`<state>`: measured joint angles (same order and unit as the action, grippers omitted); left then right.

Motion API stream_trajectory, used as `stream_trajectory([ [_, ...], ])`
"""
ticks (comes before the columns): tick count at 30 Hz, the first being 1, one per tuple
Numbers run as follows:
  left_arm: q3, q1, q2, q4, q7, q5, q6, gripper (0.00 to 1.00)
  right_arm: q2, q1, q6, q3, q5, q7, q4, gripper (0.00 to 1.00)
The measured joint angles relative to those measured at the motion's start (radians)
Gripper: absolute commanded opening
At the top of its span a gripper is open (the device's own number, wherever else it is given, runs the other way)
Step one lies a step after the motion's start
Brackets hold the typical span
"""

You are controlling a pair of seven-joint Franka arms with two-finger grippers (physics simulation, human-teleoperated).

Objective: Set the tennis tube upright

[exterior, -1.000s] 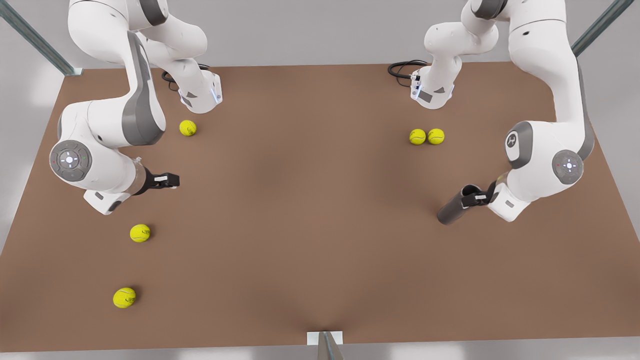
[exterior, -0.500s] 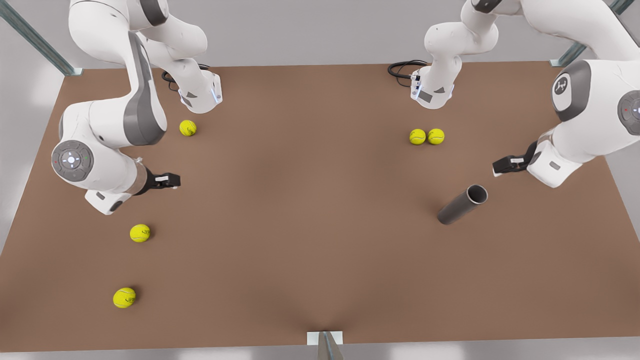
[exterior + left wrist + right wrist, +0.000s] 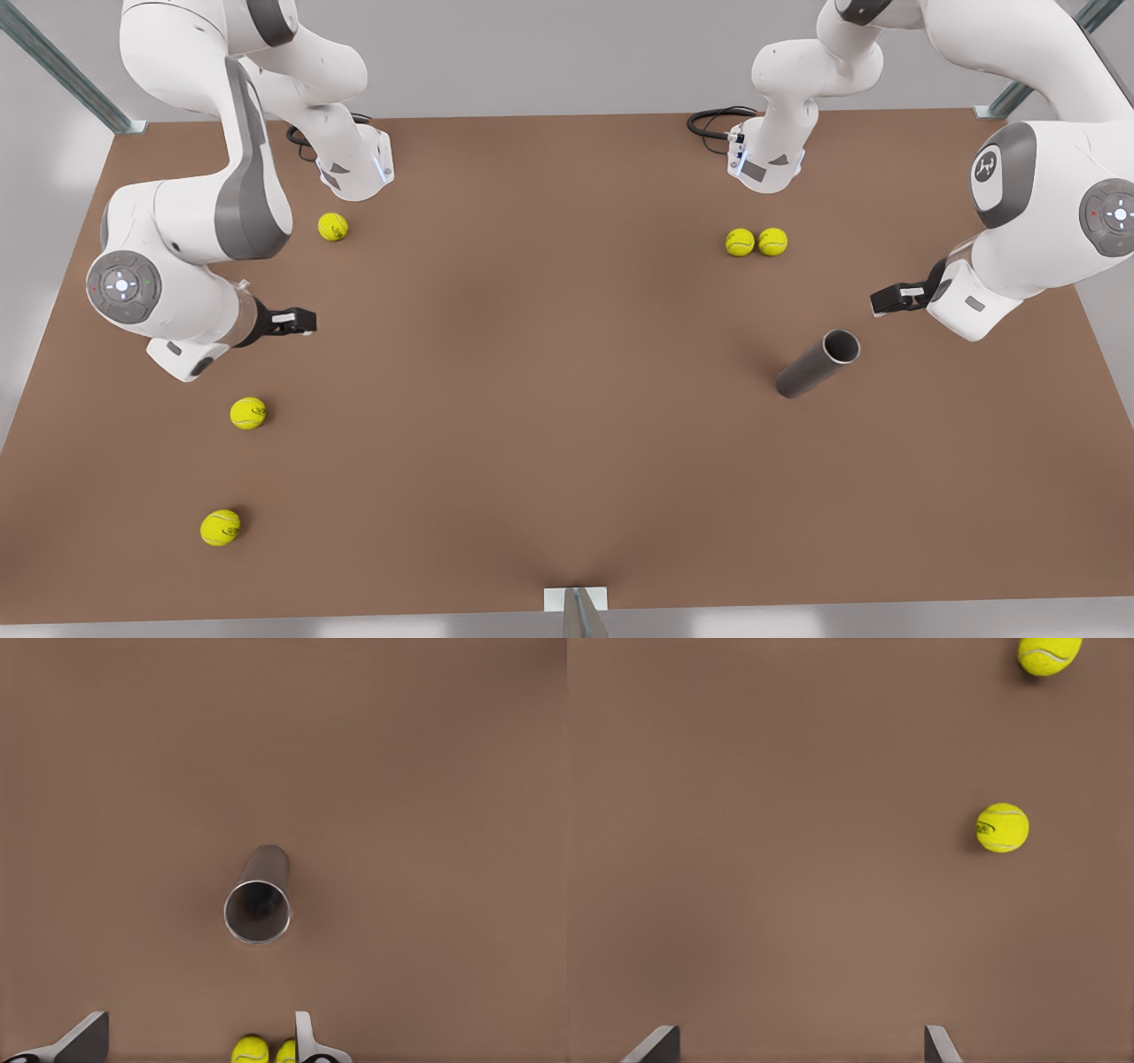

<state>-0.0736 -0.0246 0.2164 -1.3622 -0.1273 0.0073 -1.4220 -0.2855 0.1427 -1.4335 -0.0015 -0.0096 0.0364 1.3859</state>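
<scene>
brown table (image 3: 549,372) carries everything; the two white arms reach in from the far corners; the left gripper (image 3: 889,299) hangs above the table on the front view's right, just beyond the tube's open end and not touching it, fingers (image 3: 306,1041) spread wide with nothing between them; the right gripper (image 3: 297,321) waits on the front view's left, fingers (image 3: 939,1045) likewise wide apart and holding nothing; the tennis tube (image 3: 817,363) stands on the table on the front view's right, base down and open mouth up toward the left gripper; dark grey body, hollow, lighter rim; bare table around it; a pair of touching tennis balls (image 3: 756,242) lies well apart from it, toward the far edge; three single balls sit on the front view's left, one near the far arm base (image 3: 333,227), one near the right gripper (image 3: 248,413), one near the front edge (image 3: 220,527).
</scene>
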Motion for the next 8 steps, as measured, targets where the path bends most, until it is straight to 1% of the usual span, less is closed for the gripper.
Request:
stream_trajectory([
  [4, 0.0, 0.0, 0.0, 0.001, 0.0, 0.0, 0.0, 1.0, -0.003, 0.001, 0.001, 0.0, 0.001, -0.001, -0.002, 1.0],
  [8, 0.0, 0.0, 0.001, 0.0, 0.0, 0.0, -0.002, 1.0, -0.006, -0.033, -0.007, -0.006, 0.004, -0.001, -0.024, 1.0],
])
